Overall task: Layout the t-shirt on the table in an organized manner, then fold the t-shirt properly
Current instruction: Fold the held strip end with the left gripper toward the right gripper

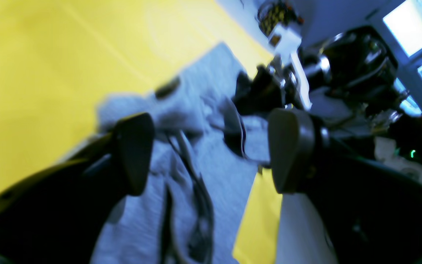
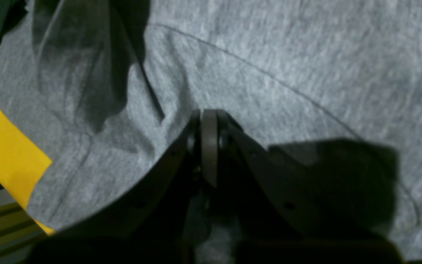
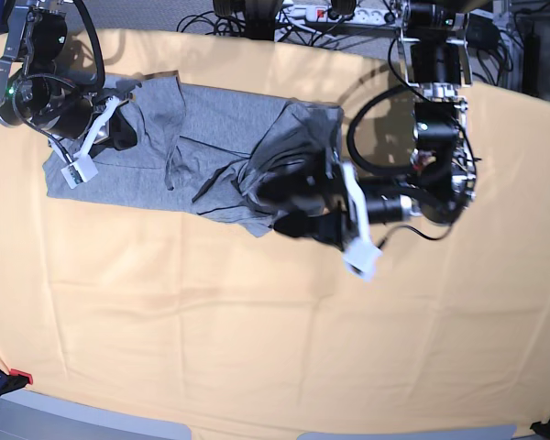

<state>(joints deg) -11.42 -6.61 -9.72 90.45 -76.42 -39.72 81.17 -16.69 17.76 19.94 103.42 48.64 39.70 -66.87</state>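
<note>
Left gripper (image 1: pixel 211 152) spread wide over rumpled t-shirt (image 3: pixel 211 151), gripping nothing; right gripper (image 2: pixel 208 146) pressed together on grey fabric (pinch unclear) atop table (image 3: pixel 257 330)

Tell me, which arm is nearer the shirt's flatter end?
Right. Its gripper sits on the t-shirt at that end; the left gripper is at the shirt's opposite end.

Orange-draped table (image 3: pixel 257 321) carries the rumpled t-shirt (image 3: pixel 211 137).
</note>
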